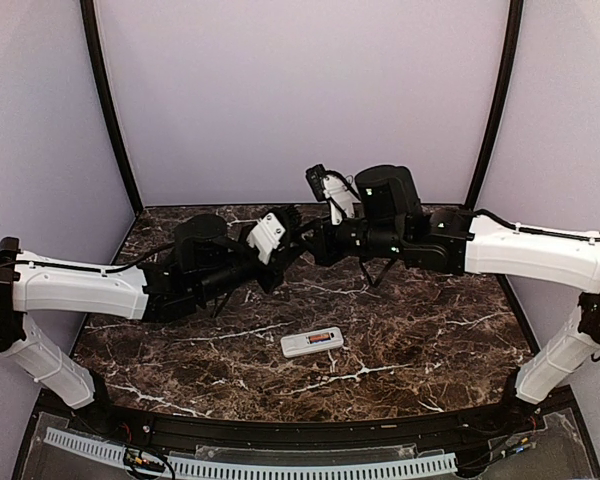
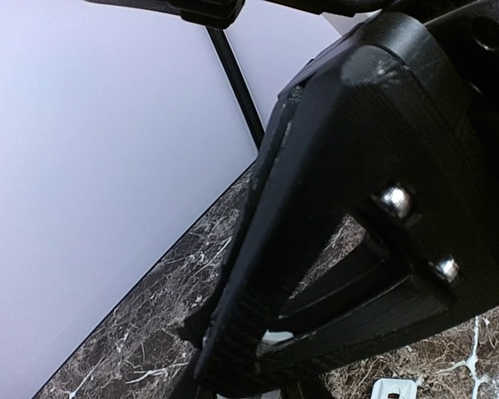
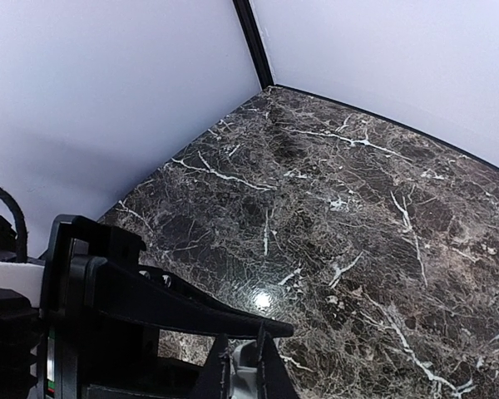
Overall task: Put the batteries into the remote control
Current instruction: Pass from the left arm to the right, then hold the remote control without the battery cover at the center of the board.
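The white remote control lies face down near the middle of the table, and an orange battery shows in its open bay. A corner of the remote shows in the left wrist view. Both grippers meet in the air behind it, the left gripper tip to tip with the right gripper. In the right wrist view my right gripper is shut on a thin whitish cover plate. The left gripper's black finger crosses just above. A sliver of the plate shows between black fingers in the left wrist view.
The dark marble table is ringed by pale lilac walls with black corner posts. The right gripper's black body fills much of the right half of the left wrist view. A perforated white rail runs along the near edge.
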`<state>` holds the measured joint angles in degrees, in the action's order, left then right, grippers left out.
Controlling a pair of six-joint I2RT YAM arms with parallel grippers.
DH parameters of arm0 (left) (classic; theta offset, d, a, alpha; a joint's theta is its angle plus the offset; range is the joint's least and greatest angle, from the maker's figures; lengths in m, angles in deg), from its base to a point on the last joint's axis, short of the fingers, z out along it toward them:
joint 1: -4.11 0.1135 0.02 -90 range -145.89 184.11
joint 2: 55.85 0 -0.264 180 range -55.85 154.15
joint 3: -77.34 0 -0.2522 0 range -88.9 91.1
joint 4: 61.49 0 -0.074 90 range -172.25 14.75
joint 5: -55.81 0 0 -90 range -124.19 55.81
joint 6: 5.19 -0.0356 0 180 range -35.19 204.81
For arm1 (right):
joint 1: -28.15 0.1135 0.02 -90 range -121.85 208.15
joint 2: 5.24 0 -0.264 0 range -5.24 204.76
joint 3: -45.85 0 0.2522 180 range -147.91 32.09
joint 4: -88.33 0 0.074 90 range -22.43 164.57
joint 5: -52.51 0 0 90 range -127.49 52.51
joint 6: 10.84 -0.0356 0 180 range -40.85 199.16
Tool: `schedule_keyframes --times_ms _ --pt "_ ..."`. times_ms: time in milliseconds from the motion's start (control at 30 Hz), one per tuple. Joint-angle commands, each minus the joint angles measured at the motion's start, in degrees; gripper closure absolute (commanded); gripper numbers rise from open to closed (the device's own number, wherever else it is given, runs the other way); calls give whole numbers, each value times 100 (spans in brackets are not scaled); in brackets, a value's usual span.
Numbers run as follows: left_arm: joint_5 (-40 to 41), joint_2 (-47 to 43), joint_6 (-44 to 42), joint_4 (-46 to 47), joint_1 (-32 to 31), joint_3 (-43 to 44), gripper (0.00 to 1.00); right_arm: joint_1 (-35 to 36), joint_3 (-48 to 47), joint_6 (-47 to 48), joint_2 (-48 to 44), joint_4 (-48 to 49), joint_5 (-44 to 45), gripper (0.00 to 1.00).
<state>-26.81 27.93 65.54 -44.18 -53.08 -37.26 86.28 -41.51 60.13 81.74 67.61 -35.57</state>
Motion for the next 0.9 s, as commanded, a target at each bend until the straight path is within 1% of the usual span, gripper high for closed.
schedule_keyframes --times_ms 0,133,200,233,267,300,333,400,467,567,633,667,767,867 --pt "-53 -105 118 230 -30 160 85 15 -93 133 -51 -238 -37 100" --pt "-166 -117 165 248 -29 147 82 -24 -127 91 -101 -235 -163 100" --pt "-230 -129 164 250 -29 133 76 -87 -113 -1 -146 -221 -284 100" --pt "-255 -136 157 250 -34 126 69 -127 -85 -61 -179 -194 -374 100" --pt "-307 -157 150 255 -36 105 60 -175 -51 -142 -220 -152 -462 100" --pt "-360 -168 133 258 -31 94 56 -236 -4 -227 -260 -108 -539 100" --pt "-382 -187 125 263 -34 64 48 -299 49 -330 -305 -73 -616 100" --pt "-470 -226 99 249 -34 6 41 -452 188 -574 -407 52 -812 100" --pt "-580 -272 89 189 -30 -54 37 -604 358 -834 -514 224 -1018 100" --pt "-685 -328 121 15 -25 -177 34 -782 579 -1192 -639 315 -1116 100" --pt "-698 -361 137 -268 -17 -240 33 -895 755 -1392 -712 308 -1177 100" --pt "-709 -371 123 -527 -14 -259 32 -962 868 -1495 -755 309 -1235 100" --pt "-1106 -405 135 -1230 24 -304 30 -1248 1299 -1898 -860 459 -1571 100" --pt "-1303 -398 174 -1878 96 -418 28 -1501 1889 -2265 -976 886 -2047 100"
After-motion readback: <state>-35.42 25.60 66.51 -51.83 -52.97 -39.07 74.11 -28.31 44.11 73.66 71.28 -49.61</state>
